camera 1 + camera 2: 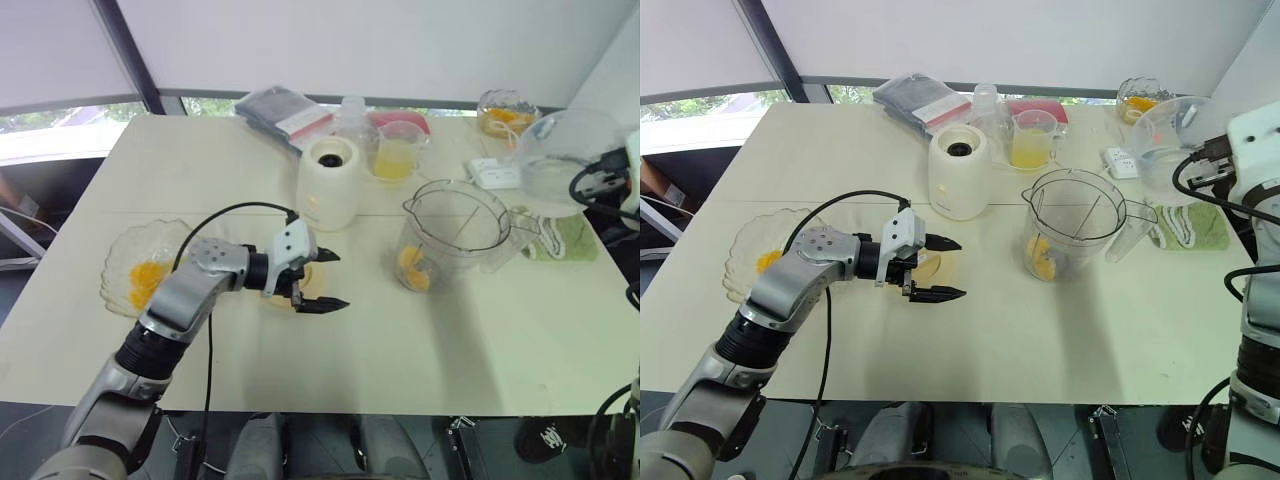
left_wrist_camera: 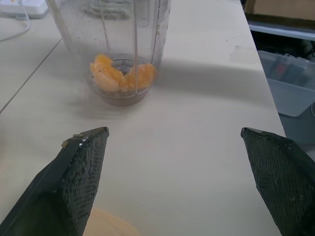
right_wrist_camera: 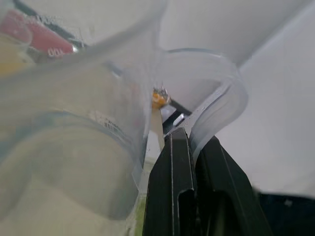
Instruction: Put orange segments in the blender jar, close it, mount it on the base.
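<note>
The clear blender jar (image 1: 455, 235) stands open at the table's middle right, with orange segments (image 2: 120, 73) at its bottom. To its left, near the back, is the white blender base (image 1: 330, 183). My left gripper (image 1: 338, 280) is open and empty, low over a tan disc (image 1: 312, 282), pointing at the jar from a hand's width away. A glass dish (image 1: 120, 262) at the left holds more orange segments (image 1: 147, 275). My right gripper (image 3: 194, 147) is shut on the handle of a clear plastic container (image 1: 565, 160) held up at the right.
At the back stand a measuring cup of yellow juice (image 1: 396, 152), a dark packet (image 1: 285, 112) and a bowl of orange pieces (image 1: 503, 110). A white power strip (image 1: 493, 172) and a green cloth (image 1: 565, 238) lie right of the jar.
</note>
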